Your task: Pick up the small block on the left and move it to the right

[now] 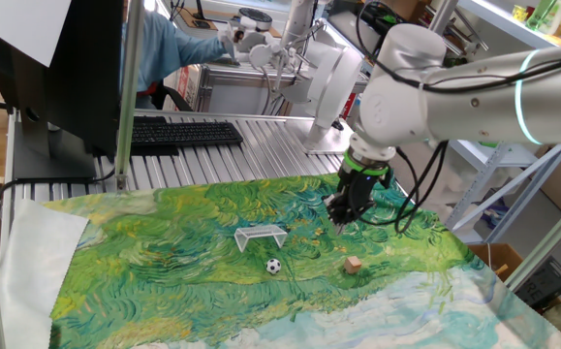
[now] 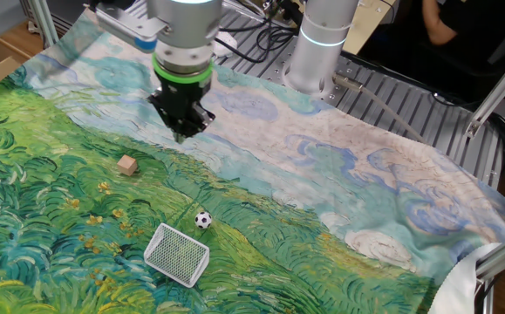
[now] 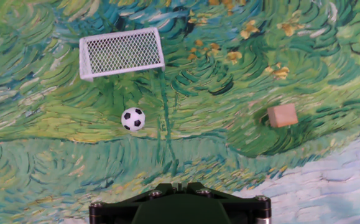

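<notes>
The step in hand looks like the approach: the gripper [image 2: 183, 131] hangs above the painted cloth [image 2: 339, 192] with nothing in it, and the small block [image 2: 128, 165] has not been reached. In the other fixed view the tan cube lies on the cloth to the left of and nearer than the gripper, apart from it. The miniature soccer ball [image 2: 202, 221] lies well to the block's right, and the white goal frame [image 2: 177, 255] lies nearer the camera still.

To do this well, the arm would need to travel sideways until the cube sits centred below the fingers, turn the wrist so the fingers meet two flat faces and not corners, and only then descend. The cube is tiny, so a slight offset could tip it or push it across the cloth.

The fingers appear drawn close together in both fixed views, touching nothing. The hand view shows only the gripper's black body at the bottom edge, so the exact gap cannot be told. They would have to be parted wider than the cube before the descent.
</notes>
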Robot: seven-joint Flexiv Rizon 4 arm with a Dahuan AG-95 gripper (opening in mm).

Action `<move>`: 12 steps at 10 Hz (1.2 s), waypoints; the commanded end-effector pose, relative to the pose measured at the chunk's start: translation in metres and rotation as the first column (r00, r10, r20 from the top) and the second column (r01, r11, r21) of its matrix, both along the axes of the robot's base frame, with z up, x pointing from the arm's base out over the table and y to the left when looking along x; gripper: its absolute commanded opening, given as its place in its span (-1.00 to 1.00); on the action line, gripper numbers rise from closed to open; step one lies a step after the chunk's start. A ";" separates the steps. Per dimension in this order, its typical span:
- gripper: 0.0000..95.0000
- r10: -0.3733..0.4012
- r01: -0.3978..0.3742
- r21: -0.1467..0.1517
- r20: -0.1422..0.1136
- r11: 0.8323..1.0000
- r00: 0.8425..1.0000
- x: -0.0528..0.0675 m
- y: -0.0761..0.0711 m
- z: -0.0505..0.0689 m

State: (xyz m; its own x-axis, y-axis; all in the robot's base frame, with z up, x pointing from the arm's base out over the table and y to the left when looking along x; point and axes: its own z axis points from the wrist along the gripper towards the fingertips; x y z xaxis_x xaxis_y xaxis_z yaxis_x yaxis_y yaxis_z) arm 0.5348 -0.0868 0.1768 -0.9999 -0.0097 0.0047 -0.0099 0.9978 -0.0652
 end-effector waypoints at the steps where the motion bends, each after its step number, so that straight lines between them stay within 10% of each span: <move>1: -1.00 -0.010 0.010 0.001 0.003 1.000 1.000 0.000 0.000 0.000; 12: -1.00 -0.065 0.065 0.027 0.004 0.998 0.998 0.001 0.000 -0.001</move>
State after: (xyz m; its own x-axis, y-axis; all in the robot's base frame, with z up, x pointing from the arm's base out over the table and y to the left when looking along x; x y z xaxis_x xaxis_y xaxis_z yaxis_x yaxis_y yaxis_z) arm 0.5353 -0.0868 0.1757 -0.9986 0.0536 -0.0009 0.0536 0.9980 -0.0349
